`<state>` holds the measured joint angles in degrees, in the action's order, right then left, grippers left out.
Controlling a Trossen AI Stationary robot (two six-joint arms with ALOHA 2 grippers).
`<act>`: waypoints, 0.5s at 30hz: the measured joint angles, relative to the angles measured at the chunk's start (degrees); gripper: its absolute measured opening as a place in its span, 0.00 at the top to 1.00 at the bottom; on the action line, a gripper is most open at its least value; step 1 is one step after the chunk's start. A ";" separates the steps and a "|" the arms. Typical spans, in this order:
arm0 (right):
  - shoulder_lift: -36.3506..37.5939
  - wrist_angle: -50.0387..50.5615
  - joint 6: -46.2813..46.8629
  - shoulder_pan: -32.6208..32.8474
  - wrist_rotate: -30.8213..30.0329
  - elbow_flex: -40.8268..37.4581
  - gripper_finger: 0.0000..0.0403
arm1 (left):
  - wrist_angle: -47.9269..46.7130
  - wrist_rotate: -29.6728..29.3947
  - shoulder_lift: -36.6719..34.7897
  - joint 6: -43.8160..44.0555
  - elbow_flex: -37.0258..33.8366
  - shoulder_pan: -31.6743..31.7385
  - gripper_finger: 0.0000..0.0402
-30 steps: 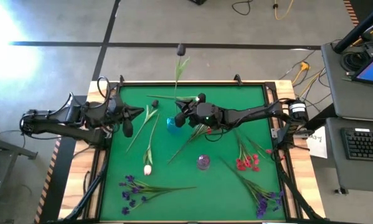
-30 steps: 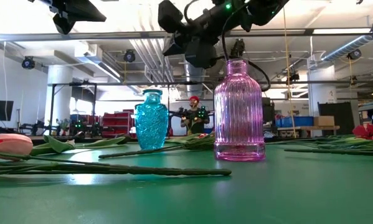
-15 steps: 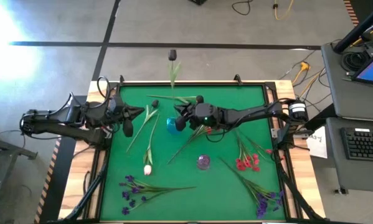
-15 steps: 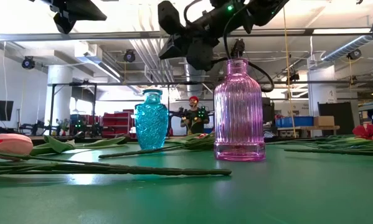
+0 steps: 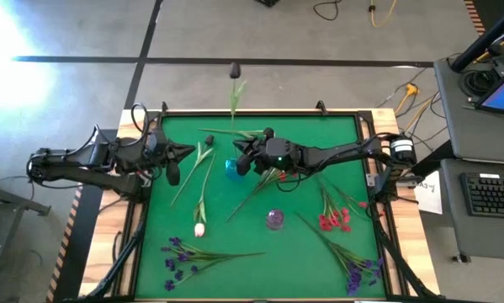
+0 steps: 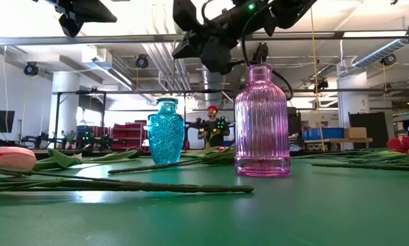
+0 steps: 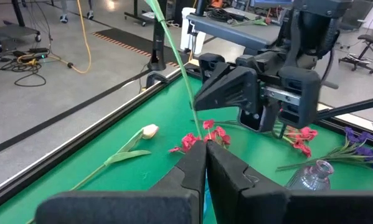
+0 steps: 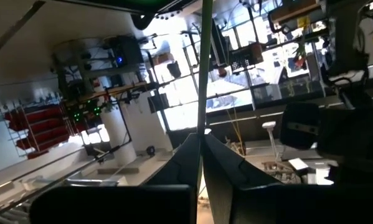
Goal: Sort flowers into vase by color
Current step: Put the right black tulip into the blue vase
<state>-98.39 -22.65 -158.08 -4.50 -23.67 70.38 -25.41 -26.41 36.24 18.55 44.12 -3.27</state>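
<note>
My right gripper hovers over the blue vase near the table's middle, shut on a flower. The flower's long green stem slants up and toward the far edge and ends in a dark bud. In the low view this gripper hangs high above the blue vase and the pink vase. My left gripper waits shut above the table's left part, holding nothing. Purple flowers, red flowers and a white tulip lie on the green mat. My right gripper pinches the flower's green stem between its two fingers, in the stem's lower part. The fingers come level from the table's right and lie across the stem. The flower is lifted clear of the table, with its bud end slanting up toward the far edge.
More purple flowers lie at the near right corner. Loose stems lie between my two grippers and beside the blue vase. The pink vase stands nearer the front. A desk with a keyboard is to the table's right.
My right gripper has turned a little at the wrist while staying in place. The held flower's bud end has swung slightly toward the table's left. The stem stays pinched.
</note>
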 joint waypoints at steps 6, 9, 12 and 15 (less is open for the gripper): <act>0.00 -0.58 0.00 -0.43 0.15 0.01 0.98 | 1.95 -0.02 0.16 -1.03 0.00 -0.01 1.00; 0.00 -0.66 0.04 -0.41 0.16 0.35 0.98 | 2.81 -0.02 0.33 -1.28 0.00 0.00 1.00; 0.00 -0.83 0.00 -0.41 0.16 0.66 0.98 | 2.71 -0.03 0.38 -1.33 0.00 0.00 1.00; 0.00 -0.63 0.06 -0.54 1.66 1.69 0.98 | 2.74 -0.03 0.64 -1.33 0.00 -0.02 1.00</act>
<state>-98.39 -23.29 -158.02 -5.04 -22.01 72.07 -22.67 -26.45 36.88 17.21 44.12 -3.29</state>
